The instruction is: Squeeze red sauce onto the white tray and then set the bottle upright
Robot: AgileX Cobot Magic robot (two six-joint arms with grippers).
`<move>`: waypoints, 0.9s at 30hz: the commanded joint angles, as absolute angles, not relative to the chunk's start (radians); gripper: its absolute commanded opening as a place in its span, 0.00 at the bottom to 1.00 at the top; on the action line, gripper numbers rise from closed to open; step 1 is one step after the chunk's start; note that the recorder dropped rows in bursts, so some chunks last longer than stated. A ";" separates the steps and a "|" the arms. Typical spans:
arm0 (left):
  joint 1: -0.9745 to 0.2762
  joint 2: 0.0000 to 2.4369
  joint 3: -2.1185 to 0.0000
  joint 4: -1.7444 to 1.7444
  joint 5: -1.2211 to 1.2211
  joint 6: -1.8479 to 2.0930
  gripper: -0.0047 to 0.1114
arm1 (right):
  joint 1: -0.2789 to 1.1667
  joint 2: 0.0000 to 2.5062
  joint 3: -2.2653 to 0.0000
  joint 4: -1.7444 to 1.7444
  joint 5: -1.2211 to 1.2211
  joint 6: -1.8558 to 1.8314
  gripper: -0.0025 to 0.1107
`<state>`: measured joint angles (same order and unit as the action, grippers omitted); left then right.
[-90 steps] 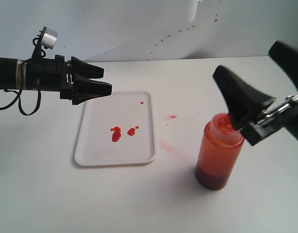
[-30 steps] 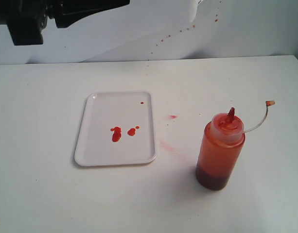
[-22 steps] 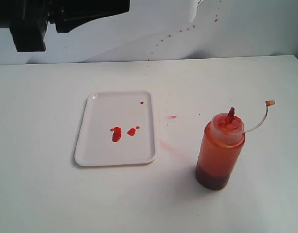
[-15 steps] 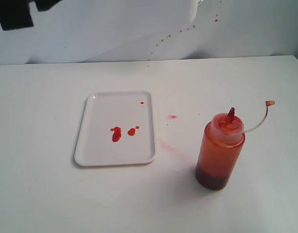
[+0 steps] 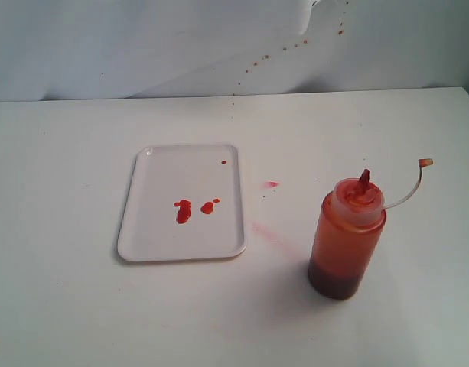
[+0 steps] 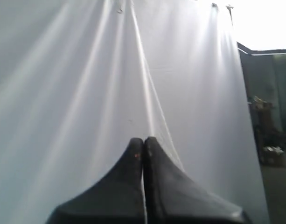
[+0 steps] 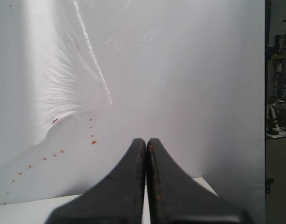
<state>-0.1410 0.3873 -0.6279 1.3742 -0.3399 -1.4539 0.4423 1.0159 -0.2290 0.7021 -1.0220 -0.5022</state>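
The white tray (image 5: 184,203) lies flat left of the table's middle, with small blobs of red sauce (image 5: 184,211) near its centre. To its right the bottle (image 5: 345,238) stands upright, a darker red layer at its bottom, its clear cap strap curving off to the right. Neither arm shows in the exterior view. My left gripper (image 6: 143,140) is shut with nothing in it and faces a white backdrop. My right gripper (image 7: 146,140) is likewise shut and empty, with the table's far edge below it.
Faint pink stains (image 5: 265,230) mark the table between tray and bottle. The white backdrop cloth (image 5: 219,46) behind the table carries small red spatters (image 5: 284,50). Dark room clutter (image 7: 278,93) shows beyond the cloth's edge.
The left arm, at the top left a second ago, has left the exterior view. Three seconds ago both grippers hung over the table, the right one at the bottle. Tray and bottle have not moved.
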 commanded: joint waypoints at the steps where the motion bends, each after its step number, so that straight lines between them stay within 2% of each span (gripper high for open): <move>1: -0.054 0.255 -0.552 1.309 -0.272 -1.463 0.04 | 0.441 1.017 -0.229 0.690 -1.026 -0.501 0.02; 5: -0.001 0.124 -0.498 1.239 -0.212 -1.463 0.04 | 0.441 1.017 -0.229 0.690 -1.026 -0.501 0.02; 10: 0.001 0.016 -0.487 1.203 -0.214 -1.463 0.04 | 0.441 1.017 -0.229 0.690 -1.026 -0.501 0.02; 20: 0.001 0.000 -0.478 1.143 -0.226 -1.412 0.04 | 0.441 1.017 -0.229 0.690 -1.026 -0.501 0.02; 23: 0.001 0.010 -0.427 0.753 -0.171 -1.010 0.04 | 0.441 1.017 -0.229 0.690 -1.026 -0.501 0.02; 25: 0.001 0.010 -0.372 0.329 -0.110 -0.588 0.04 | 0.441 1.017 -0.229 0.690 -1.026 -0.501 0.02; 27: 0.001 0.010 -0.315 0.070 -0.069 -0.230 0.04 | 0.441 1.017 -0.229 0.690 -1.026 -0.501 0.02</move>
<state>-0.0038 0.0051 -0.3836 0.4695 -0.1631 -0.6929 0.4423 1.0159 -0.2290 0.7021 -1.0220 -0.5022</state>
